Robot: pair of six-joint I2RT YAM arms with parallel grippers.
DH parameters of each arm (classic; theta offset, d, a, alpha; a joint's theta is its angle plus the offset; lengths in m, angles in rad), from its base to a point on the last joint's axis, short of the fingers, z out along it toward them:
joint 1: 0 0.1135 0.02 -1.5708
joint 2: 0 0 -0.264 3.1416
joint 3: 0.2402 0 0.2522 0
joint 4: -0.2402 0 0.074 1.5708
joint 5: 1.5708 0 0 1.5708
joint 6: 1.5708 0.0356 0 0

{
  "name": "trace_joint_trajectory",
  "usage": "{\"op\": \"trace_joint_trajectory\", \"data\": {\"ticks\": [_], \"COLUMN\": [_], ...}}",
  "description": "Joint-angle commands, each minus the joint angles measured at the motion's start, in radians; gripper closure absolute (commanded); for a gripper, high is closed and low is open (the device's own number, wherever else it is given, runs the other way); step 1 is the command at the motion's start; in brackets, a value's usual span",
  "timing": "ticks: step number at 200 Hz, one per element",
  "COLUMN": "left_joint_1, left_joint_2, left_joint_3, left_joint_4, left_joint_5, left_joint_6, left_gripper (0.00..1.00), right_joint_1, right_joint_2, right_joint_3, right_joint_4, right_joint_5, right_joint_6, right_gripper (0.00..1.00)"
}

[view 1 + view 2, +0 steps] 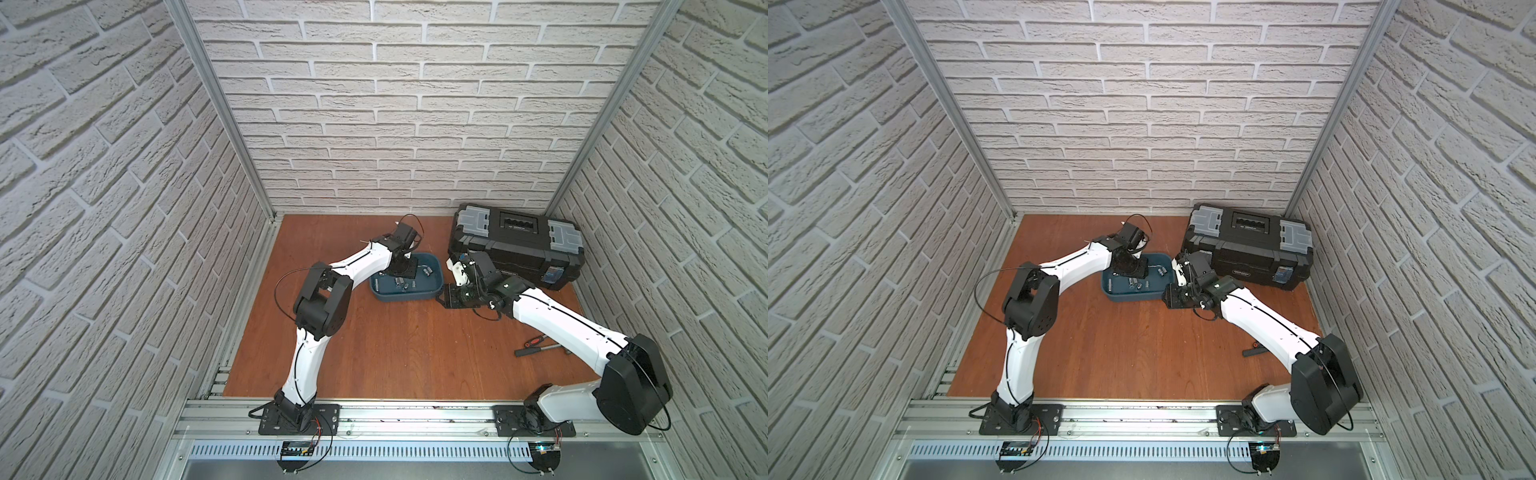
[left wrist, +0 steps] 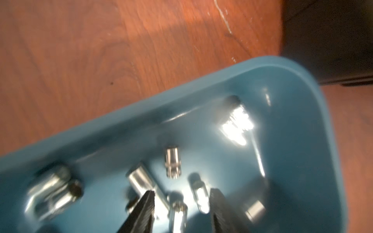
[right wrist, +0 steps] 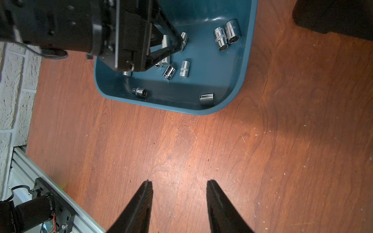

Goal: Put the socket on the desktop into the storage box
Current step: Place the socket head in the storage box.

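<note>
Left gripper (image 2: 181, 190) hangs inside the storage box (image 2: 292, 84), tips pointing down at its floor. Its jaws are spread. In the left wrist view one blurred socket (image 2: 178, 213) lies in the gap below the tips; neither finger looks pressed against it, though the blur keeps us from being sure.

Right gripper (image 3: 179, 181) is over bare desktop (image 3: 262, 151), just beside the box's right end and outside it. Its jaws are spread with only wood grain showing between them.

The sockets (image 3: 228, 37) we can see all lie inside the box, scattered on its floor. Two sit touching each other near one wall, one short one (image 3: 206, 98) sits in a corner, and a darker one (image 3: 139, 91) lies against the near wall. Several more lie under and around the left gripper's fingers (image 3: 173, 40).

In both top views the box (image 1: 399, 298) (image 1: 1129, 298) sits at mid-desktop, between the two wrists. The black toolbox (image 1: 519, 245) stands shut at the far right, near the box but apart from it. A tool with a red-and-black handle (image 1: 534, 345) lies on the wood by the right arm, partly hidden.
</note>
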State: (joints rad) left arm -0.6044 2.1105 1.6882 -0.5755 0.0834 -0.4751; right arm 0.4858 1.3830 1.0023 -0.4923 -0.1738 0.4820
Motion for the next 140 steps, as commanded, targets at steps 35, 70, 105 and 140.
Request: {"op": "trace_joint_trajectory", "data": {"ticks": [35, 70, 105, 140], "left_joint_1": [-0.005, -0.005, -0.006, -0.001], "left_joint_2": [-0.201, -0.303, -0.417, -0.541], "left_joint_3": [-0.173, -0.291, -0.395, -0.488], "left_joint_4": [0.069, 0.087, 0.095, 0.099], "left_joint_5": [-0.079, -0.124, -0.185, -0.254], "left_joint_6": [-0.015, -0.031, -0.043, -0.039], "left_gripper": [0.38, 0.10, 0.02, 0.02], "right_joint_1": [-0.009, -0.009, -0.007, -0.009], "right_joint_2": [0.025, 0.042, 0.053, 0.064], "right_joint_3": [0.050, 0.059, 0.082, 0.112], "right_joint_4": [0.029, 0.034, 0.025, 0.020], "right_joint_5": [-0.015, -0.026, -0.017, 0.007], "right_joint_6": [-0.017, -0.017, -0.033, -0.051], "right_gripper": [0.50, 0.49, 0.00, 0.00]}}
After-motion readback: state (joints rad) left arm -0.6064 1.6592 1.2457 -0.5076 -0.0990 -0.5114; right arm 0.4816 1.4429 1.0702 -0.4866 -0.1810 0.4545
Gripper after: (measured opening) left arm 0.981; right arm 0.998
